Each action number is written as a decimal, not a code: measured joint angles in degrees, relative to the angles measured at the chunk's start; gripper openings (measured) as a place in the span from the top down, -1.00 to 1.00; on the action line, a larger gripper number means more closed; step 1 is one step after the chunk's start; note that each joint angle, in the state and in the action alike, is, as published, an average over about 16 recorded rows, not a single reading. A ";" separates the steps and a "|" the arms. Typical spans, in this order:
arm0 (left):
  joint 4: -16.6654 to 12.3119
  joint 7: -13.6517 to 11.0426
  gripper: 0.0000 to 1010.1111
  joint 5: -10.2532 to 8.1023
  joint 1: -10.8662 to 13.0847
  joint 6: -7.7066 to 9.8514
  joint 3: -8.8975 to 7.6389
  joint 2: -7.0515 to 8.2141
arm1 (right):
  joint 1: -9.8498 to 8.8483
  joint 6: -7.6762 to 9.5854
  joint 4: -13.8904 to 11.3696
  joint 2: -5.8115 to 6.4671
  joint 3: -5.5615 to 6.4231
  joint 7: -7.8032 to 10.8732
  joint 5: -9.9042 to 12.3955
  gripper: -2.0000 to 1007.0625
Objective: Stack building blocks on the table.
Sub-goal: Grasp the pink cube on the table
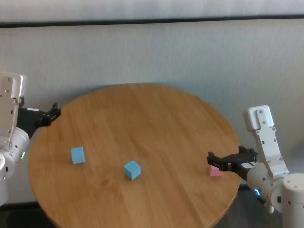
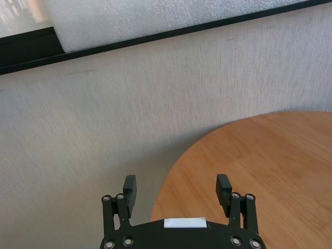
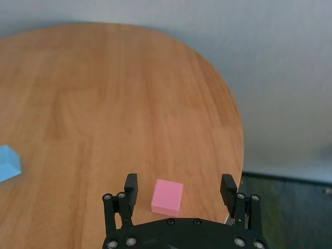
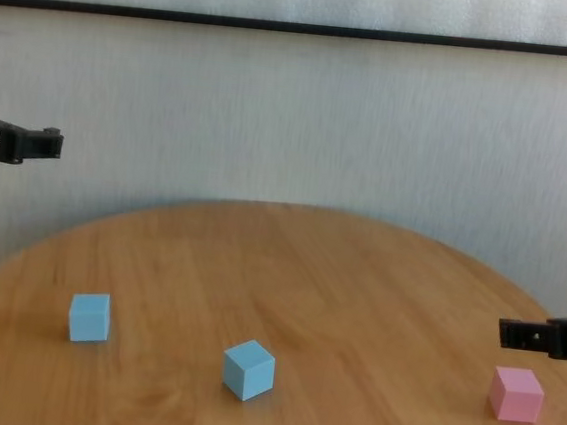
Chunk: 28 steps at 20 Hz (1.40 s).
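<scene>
With my right claw [image 3: 179, 193] wide open and empty just above the pink block [image 3: 167, 197], near the worktop [image 1: 142, 123] right edge, grab looks easy: light, rigid, matte cube, prob. no slip; pinch opp. flat sides. Two blue blocks [image 1: 78, 155] [image 1: 132, 169] sit apart, mid-left. Left claw [image 2: 176, 194] open, idle off the left edge.

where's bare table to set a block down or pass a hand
Free: the whole far half of the table, and the stretch between the middle blue block and pink block. Tighter: near left blue block, and at the pink one under the open right gripper.
</scene>
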 joint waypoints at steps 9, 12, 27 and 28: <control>0.01 -0.09 -0.98 -0.08 -0.05 0.08 0.06 0.04 | 0.08 4.45 1.64 -4.04 1.81 -2.31 0.83 -1.00; 0.01 -0.11 -0.98 -0.10 -0.06 0.10 0.07 0.05 | 0.48 5.40 2.76 -5.26 2.04 -2.75 0.73 -1.00; 0.01 -0.13 -0.98 -0.13 -0.10 0.14 0.11 0.05 | 1.55 8.75 5.50 -8.87 3.41 -4.61 -0.56 -1.00; 0.01 -0.13 -0.98 -0.13 -0.10 0.14 0.11 0.05 | 1.59 8.91 5.54 -8.98 3.46 -4.62 -0.67 -1.00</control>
